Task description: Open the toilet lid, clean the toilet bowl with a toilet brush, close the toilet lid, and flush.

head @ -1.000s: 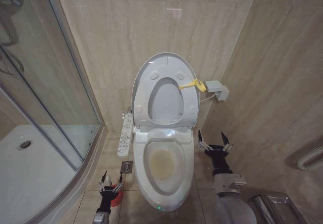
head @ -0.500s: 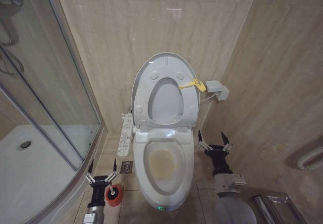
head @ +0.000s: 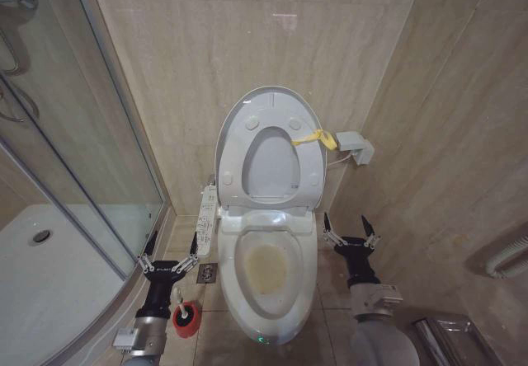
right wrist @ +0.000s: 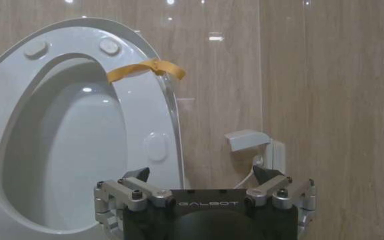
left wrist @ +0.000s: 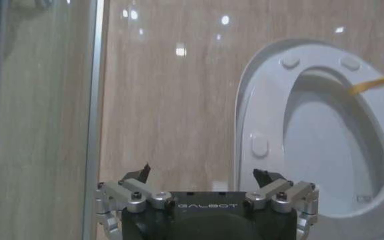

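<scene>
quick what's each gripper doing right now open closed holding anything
Left gripper: open, empty, above the toilet brush.
Right gripper: open, empty, beside the toilet bowl.

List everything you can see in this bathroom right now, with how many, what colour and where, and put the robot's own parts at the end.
toilet lid: one, white, raised upright against the back wall with the seat folded up against it.
ribbon tab: one, yellow, on the raised lid's right edge.
toilet bowl: one, white with a yellowish-brown stained inside, centre floor, uncovered.
toilet brush: one, white handle in a red cup holder, on the floor left of the bowl.
control panel: one, white, along the toilet's left side.
floor drain: one, metal, between brush and bowl.
wall box: one, white, right of the lid.
shower enclosure: one, glass with a white tray, far left.
left pincer: open, above the brush.
right pincer: open, right of the bowl.
</scene>
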